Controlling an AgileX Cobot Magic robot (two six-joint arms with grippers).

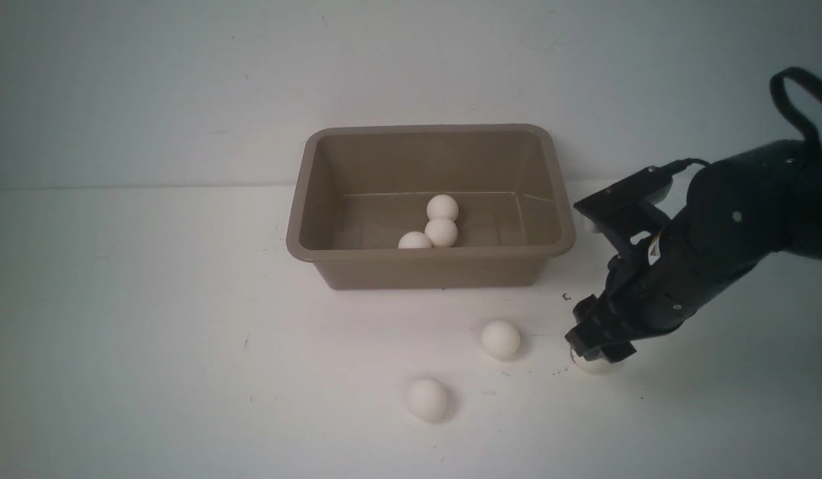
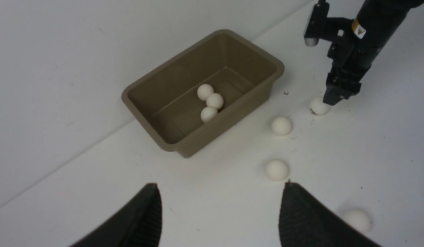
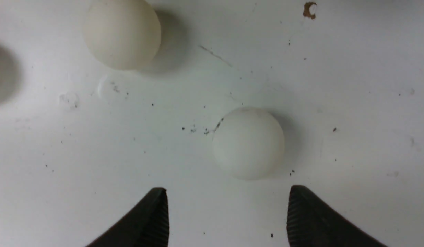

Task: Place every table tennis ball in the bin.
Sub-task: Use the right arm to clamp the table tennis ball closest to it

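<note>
Four balls (image 2: pixel 281 125) loose on table (image 2: pixel 369 154), apart from bin (image 2: pixel 229 116)

Right arm (image 1: pixel 717 246) matte black, looped cable (image 1: pixel 793 100), small yellow label (image 2: pixel 358 29); ribbed black fingers (image 3: pixel 150 223).

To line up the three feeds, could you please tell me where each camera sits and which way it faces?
Front: between the arms, facing forward at the bin; right arm on the right.
Left wrist: raised, looking down at the bin; left gripper open at the edge.
Right wrist: low over the table, facing down; right gripper open.
Shared: the ball by the right gripper shows in all three.
</note>
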